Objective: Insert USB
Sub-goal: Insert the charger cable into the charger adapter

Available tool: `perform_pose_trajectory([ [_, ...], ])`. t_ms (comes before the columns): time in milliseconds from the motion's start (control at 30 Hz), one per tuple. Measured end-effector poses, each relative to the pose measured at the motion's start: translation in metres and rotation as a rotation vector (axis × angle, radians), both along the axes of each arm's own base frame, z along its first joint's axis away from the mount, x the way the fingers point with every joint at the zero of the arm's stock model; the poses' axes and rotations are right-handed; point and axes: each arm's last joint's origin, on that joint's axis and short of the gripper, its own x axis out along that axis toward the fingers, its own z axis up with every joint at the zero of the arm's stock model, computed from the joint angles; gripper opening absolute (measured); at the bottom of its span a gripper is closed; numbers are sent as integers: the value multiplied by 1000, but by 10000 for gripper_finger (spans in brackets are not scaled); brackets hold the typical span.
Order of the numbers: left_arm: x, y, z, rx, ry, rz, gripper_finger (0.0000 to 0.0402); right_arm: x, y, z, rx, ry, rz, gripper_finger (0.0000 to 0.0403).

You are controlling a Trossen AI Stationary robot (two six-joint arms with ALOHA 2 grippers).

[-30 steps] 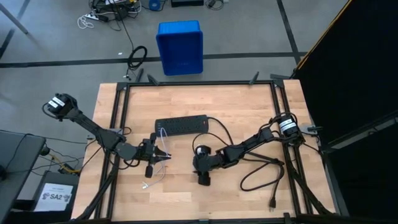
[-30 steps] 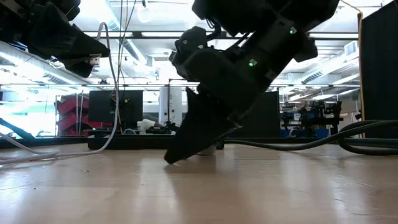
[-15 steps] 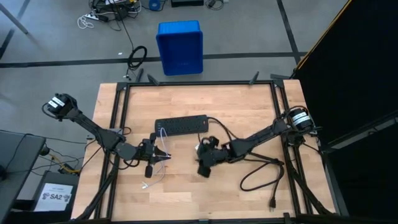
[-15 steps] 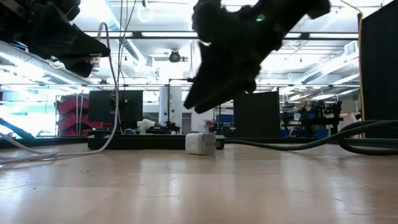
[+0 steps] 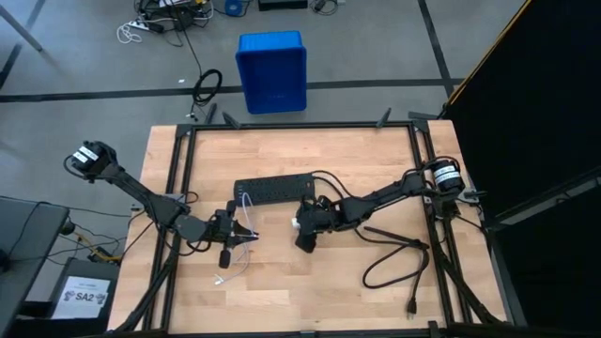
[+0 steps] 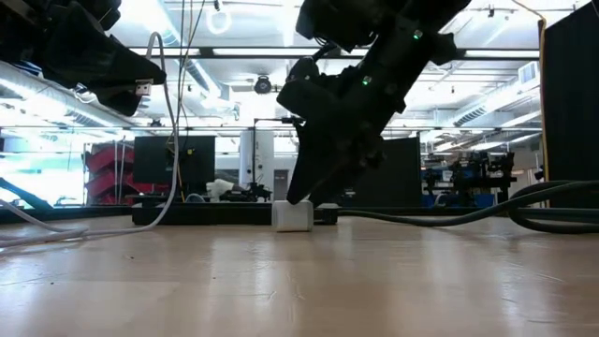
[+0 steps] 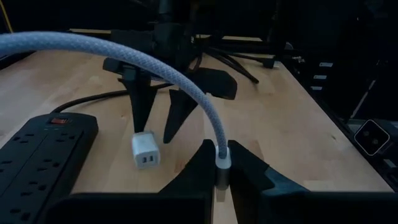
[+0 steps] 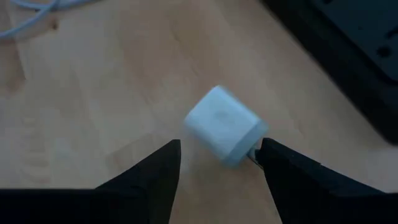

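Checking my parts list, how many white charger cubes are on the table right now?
1. The white charger cube lies on the wood beside the black power strip, under the open right gripper. Another could be hidden beneath the arms.

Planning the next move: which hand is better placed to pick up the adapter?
Right. The right hand is open just above the adapter, fingers either side of it. The left hand is shut on the USB plug, so it is busy.

Whitish-grey braided USB (image 7: 186, 87) in the dark left gripper (image 7: 221, 177); white adapter (image 8: 225, 126) before the black right gripper (image 8: 217, 163); black strip (image 5: 273, 191); pale wood table (image 5: 376, 150).
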Motion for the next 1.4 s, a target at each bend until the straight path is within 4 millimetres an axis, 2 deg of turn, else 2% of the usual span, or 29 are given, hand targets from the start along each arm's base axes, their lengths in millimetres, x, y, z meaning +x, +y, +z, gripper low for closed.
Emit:
perform_pose_trajectory([
  [100,0,0,0,0,0,0,10,0,0,0,-22,8,40,200],
  [233,0,0,0,-1,0,0,10,3,3,4,-129,5,192,201],
  [533,0,0,0,0,0,0,10,15,7,33,-271,34,381,208],
  [667,0,0,0,0,0,0,10,21,-1,44,-296,31,394,211],
  [767,0,0,0,0,1,0,10,21,-11,43,-307,63,413,209],
  [900,0,0,0,0,1,0,10,20,-18,41,-272,79,522,206],
  [1100,0,0,0,0,1,0,10,20,-17,40,-279,82,640,206],
  [1400,0,0,0,3,1,-1,10,23,-15,35,-341,93,662,208],
])
